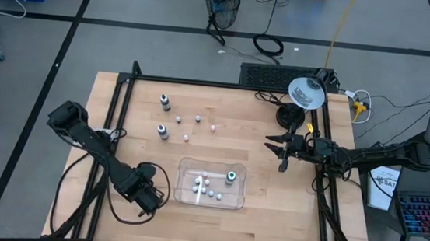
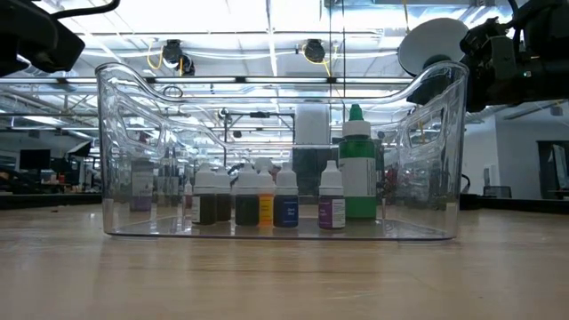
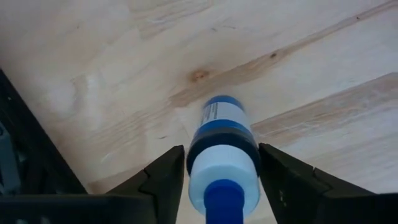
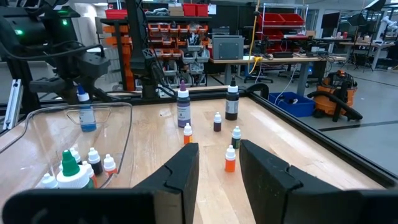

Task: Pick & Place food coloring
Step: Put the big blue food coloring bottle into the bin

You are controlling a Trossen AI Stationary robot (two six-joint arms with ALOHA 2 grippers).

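Down at the near-left part of the bench (image 1: 121, 214), the left gripper (image 1: 152, 197) has a blue bottle (image 3: 222, 163) between its fingers (image 3: 165, 177). In the left wrist view both fingers flank the bottle's white-and-blue body closely, the blue cap toward the camera, the bottle hanging over bare wood — whether the pads truly press it I cannot tell. The right wrist view shows the same bottle (image 4: 86, 112) held upright in that gripper, just outside the tray's (image 1: 186, 165) far wall.

Just beside the left gripper, on its inner side, sits the clear tray. Inside it, the low view shows a row of small dropper bottles (image 2: 286, 200) with white caps and dark, yellow, blue and purple bodies, with a taller green bottle (image 2: 358, 169) beside them.

Beyond the tray, farther from the left gripper, two dark bottles (image 1: 165, 101) stand upright on the bench, and a few tiny bottles (image 1: 198, 120) are scattered near them, apart from one another.

The right gripper (image 1: 283, 152) hovers off the tray's far-right corner, well apart from the left one. Its fingers (image 4: 180, 171) stand a little parted with nothing between them — through the gap an orange bottle (image 4: 230, 159) shows ahead on the wood.
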